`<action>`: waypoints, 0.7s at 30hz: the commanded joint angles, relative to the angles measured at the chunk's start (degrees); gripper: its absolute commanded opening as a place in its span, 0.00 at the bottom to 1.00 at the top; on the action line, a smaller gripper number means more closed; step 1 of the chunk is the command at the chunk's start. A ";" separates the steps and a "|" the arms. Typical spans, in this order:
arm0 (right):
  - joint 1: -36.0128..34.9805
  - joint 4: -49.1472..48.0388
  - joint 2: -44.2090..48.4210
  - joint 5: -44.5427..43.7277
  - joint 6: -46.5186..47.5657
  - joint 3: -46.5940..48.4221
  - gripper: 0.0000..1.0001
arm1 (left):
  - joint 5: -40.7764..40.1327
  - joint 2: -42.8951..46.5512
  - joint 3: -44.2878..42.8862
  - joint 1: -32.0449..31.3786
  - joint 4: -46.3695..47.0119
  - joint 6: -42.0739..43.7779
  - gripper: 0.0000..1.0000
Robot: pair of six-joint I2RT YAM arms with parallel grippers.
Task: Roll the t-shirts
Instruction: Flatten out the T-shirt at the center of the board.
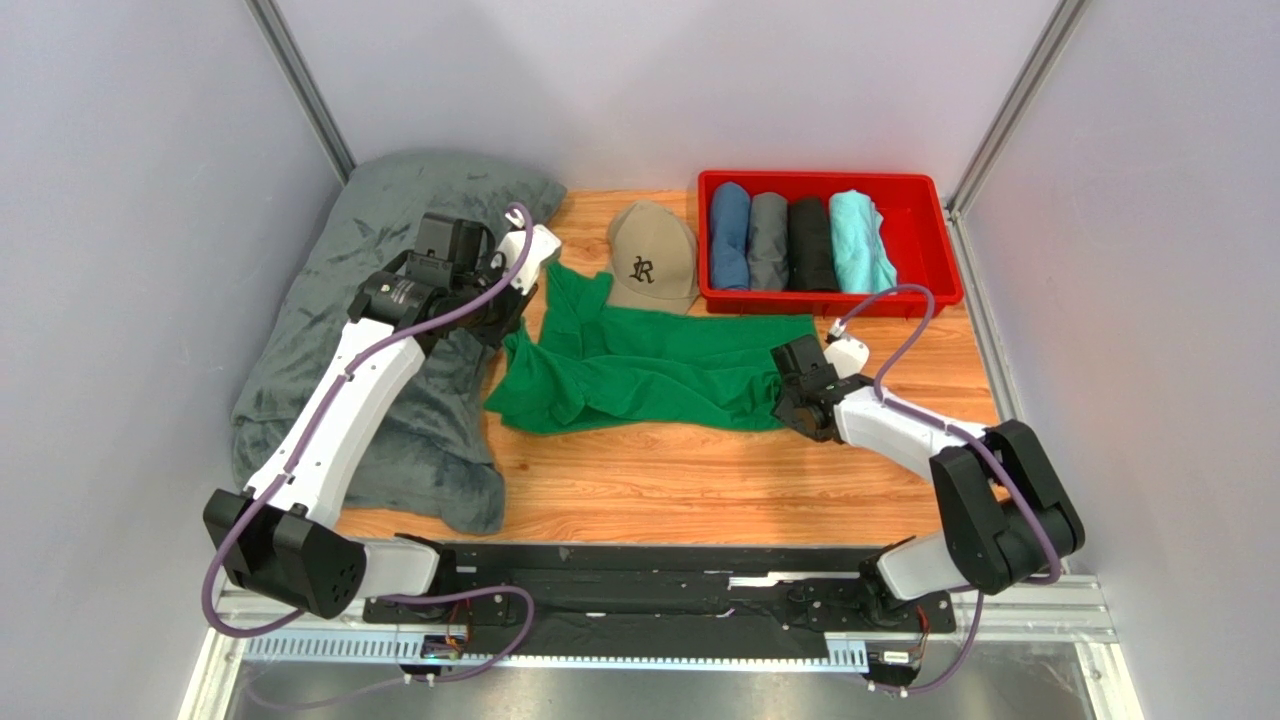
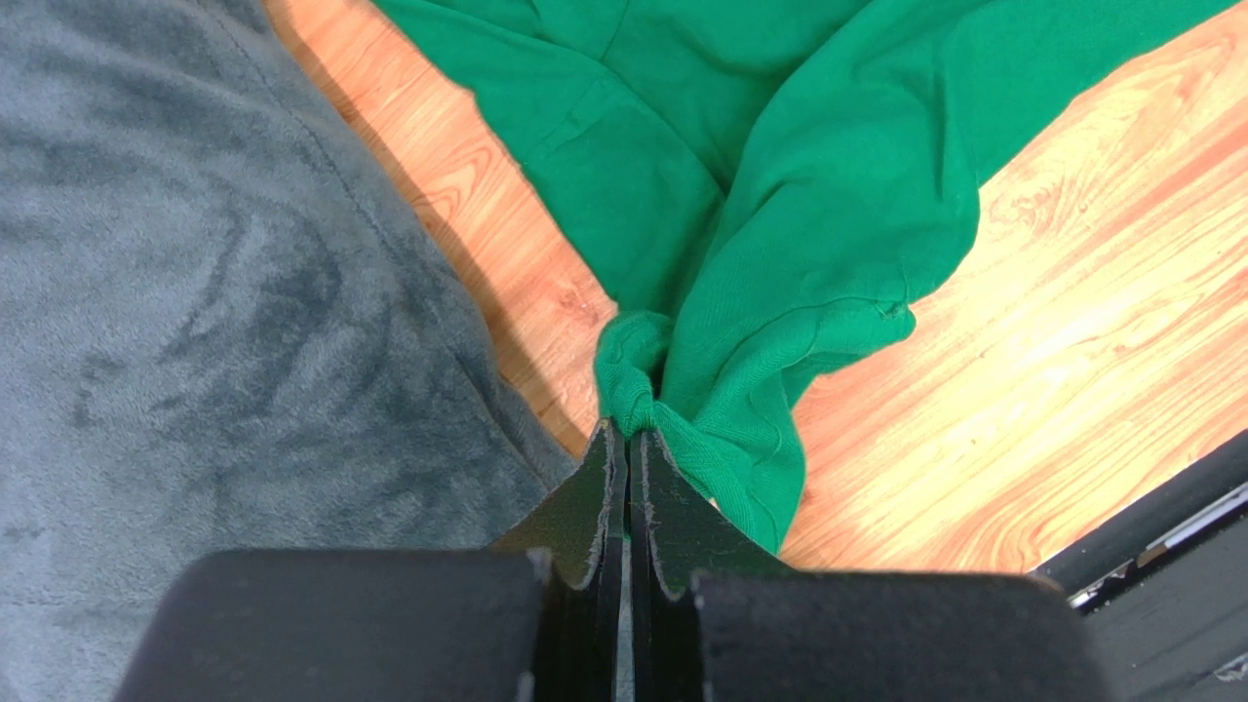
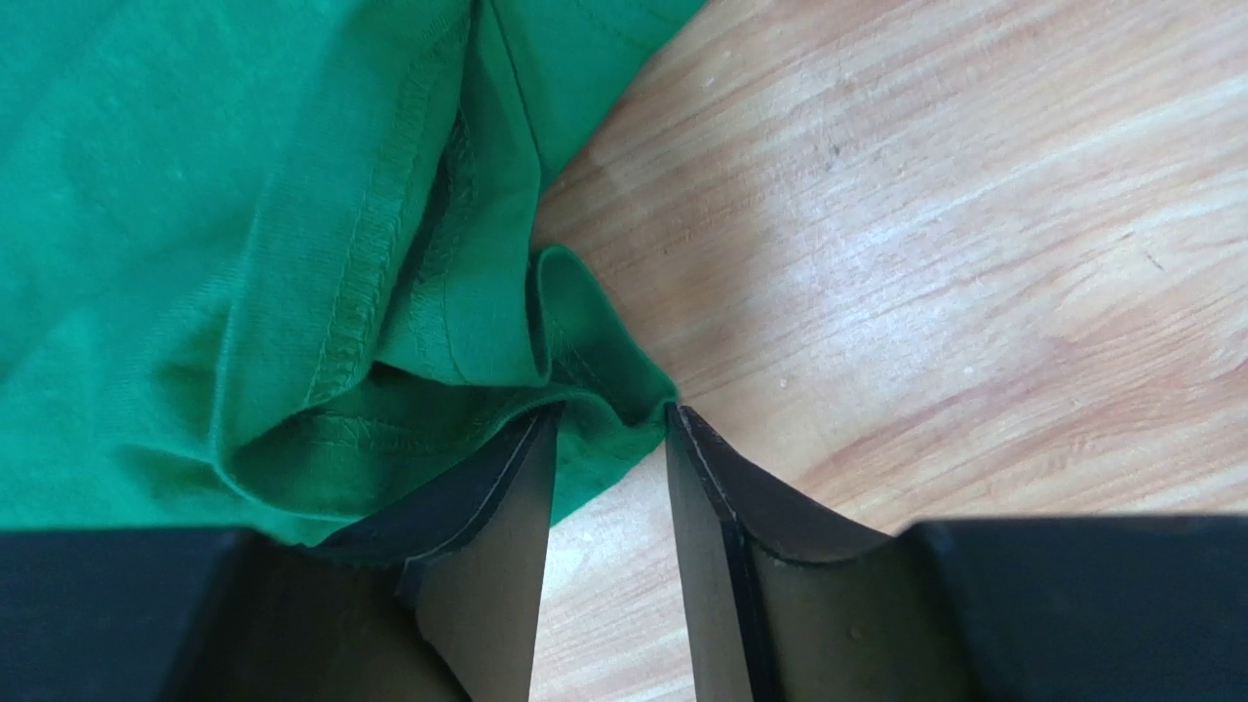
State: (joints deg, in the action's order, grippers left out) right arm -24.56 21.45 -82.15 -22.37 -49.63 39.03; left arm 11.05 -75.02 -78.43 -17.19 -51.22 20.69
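Green t-shirt [image 1: 646, 368] lies left-right across mid-frame: my left gripper [image 2: 630, 435] clenches it, right gripper [image 3: 613, 419] gapes astride its hem.

Ahead of my left claw [image 2: 630, 436] the green t-shirt [image 2: 821, 176] runs off the frame. Whether my right claw [image 3: 608, 424] actually pinches the hem, I cannot tell. From overhead, both claws' tips are too small and dark to make out.

The shirt [image 3: 220, 220] is matt green knit cloth with a stitched hem. Under it the table [image 3: 952, 220] is pale grained wood with a light sheen. The blanket [image 2: 191, 293] is fuzzy grey plush, the bin [image 1: 920, 240] glossy red plastic, the cap [image 1: 654, 263] tan cloth. The fingers [image 3: 762, 541] are matt black, probably plastic.
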 commanded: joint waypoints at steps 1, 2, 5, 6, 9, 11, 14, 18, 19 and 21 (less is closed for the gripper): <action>0.21 -2.38 -2.05 -0.04 -0.56 -0.62 0.39 | 0.11 -0.39 -2.25 0.40 0.42 0.14 0.00; 0.30 -2.29 -2.14 -0.22 -0.56 -0.53 0.33 | 0.03 -0.39 -2.16 0.49 0.51 0.06 0.00; 0.30 -0.63 -1.79 -1.18 -0.30 0.78 0.00 | -0.67 0.31 -1.90 0.49 0.68 -0.21 0.00; 0.30 1.64 -0.22 -1.45 -0.03 1.31 0.00 | -0.85 1.01 -2.07 0.49 0.51 -0.38 0.00; 0.30 8.04 6.35 -2.41 1.19 4.38 0.00 | -1.91 3.29 -3.13 0.49 -0.54 -0.74 0.00; 0.39 13.93 10.84 -3.20 2.25 8.06 0.00 | -2.35 4.88 -4.62 0.49 -2.03 -1.17 0.00; 0.56 19.22 19.29 -4.87 4.45 12.81 0.00 | -2.70 8.04 -7.16 0.49 -4.23 -1.35 0.00; 1.35 24.41 26.15 -5.58 7.26 24.47 0.00 | -4.10 13.22 -10.59 0.49 -5.29 -1.00 0.00; 1.79 25.21 26.51 -5.49 8.13 26.96 0.00 | -4.80 14.11 -12.34 0.49 -5.38 -0.57 0.00; 1.97 28.45 26.43 -5.66 8.93 32.49 0.00 | -5.25 16.39 -14.19 0.49 -4.94 -0.39 0.00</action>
State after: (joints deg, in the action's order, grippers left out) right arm -23.44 42.30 -56.90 -25.30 -44.38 62.06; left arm 7.75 -63.83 -87.61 -17.10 -56.27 20.25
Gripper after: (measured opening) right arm 0.013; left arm 0.009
